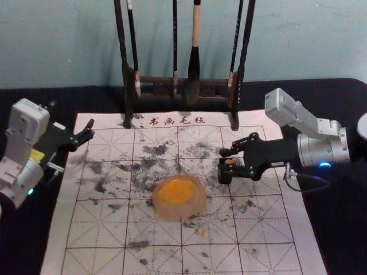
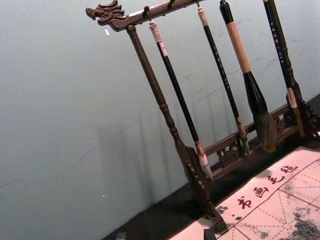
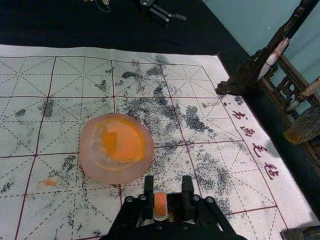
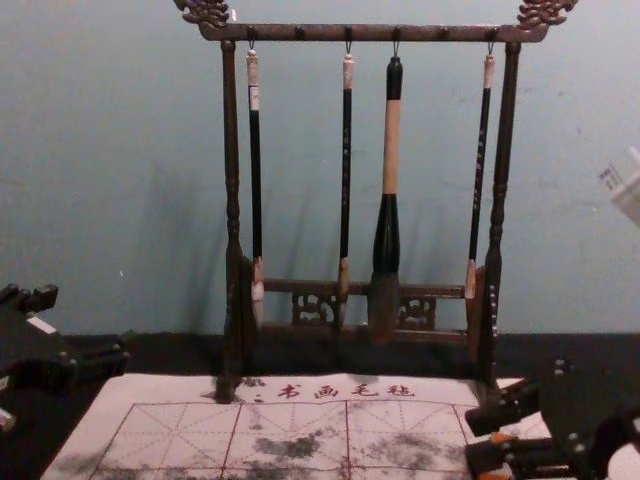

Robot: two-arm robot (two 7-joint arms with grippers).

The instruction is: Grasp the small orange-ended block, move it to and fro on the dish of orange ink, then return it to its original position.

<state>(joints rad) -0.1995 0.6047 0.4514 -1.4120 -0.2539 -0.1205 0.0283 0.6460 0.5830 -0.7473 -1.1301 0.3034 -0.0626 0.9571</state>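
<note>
- At the mat's (image 1: 73, 172) far left edge, the left gripper (image 1: 72, 114) hangs with its fingertips spread apart (nothing between them).
- Behind the mat, the rack (image 4: 370, 33) stands upright with four brushes hanging from it (the thickest (image 4: 391, 150) is right of the middle).
- Around the mat's middle sits the dish (image 1: 161, 213), orange ink (image 1: 176, 192) inside (black smudges mark the cloth around it).
- Right of the dish and a little farther back, the block (image 3: 160, 204) is between the right gripper's (image 1: 223, 164) fingers, its orange end showing.
- That gripper is partly open, reaching in from the right (a gap shows beside the block).
</note>
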